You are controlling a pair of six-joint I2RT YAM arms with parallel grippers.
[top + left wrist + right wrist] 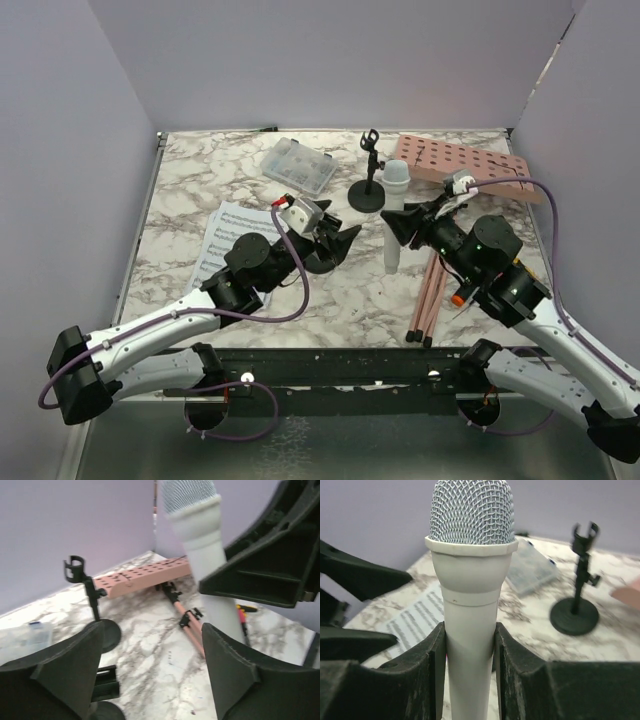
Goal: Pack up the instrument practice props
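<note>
Lab test booth: plain walls, marble tabletop.

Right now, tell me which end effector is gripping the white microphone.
The right end effector: it clamps the white microphone upright. The left end effector stands open beside it, holding nothing.

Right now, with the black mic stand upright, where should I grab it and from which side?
Probably the thin stem of the mic stand, between round base and clip, jaws level, from the near left. It stands vertical and slim; the base lies too flat to pinch.
</note>
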